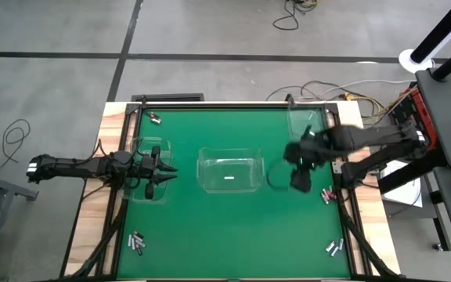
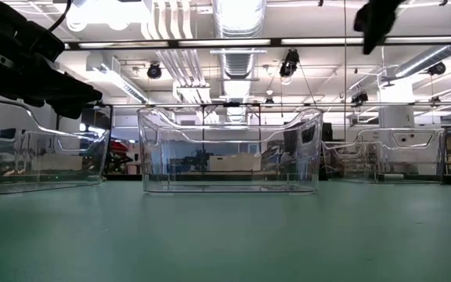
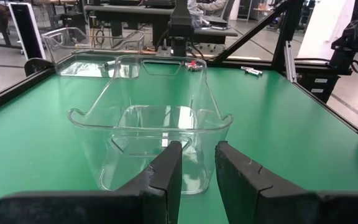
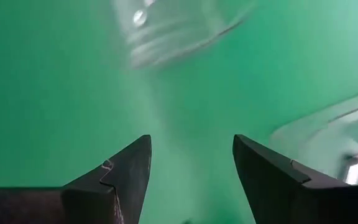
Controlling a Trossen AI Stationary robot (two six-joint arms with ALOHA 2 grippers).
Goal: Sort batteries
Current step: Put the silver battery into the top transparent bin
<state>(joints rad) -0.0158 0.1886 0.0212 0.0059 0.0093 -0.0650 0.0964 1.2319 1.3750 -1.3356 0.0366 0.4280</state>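
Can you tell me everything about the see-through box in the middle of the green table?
The middle bin is a clear plastic tub, rectangular with rounded corners, its rim curling outward with a handle cut-out at the far end. It stands upright on the green mat, open side up, between two similar clear bins. It looks empty. Neither gripper touches it: the left gripper hovers to its left, fingers slightly apart, the right gripper to its right, open.

i see a grey concrete floor (image 1: 210, 31) crossed by dark seams, loose cables (image 1: 296, 14) trailing over it, and beyond the table a workshop with bright strip lights (image 2: 343, 41), silver ceiling ducts (image 2: 237, 19) and dark desks (image 3: 126, 12).
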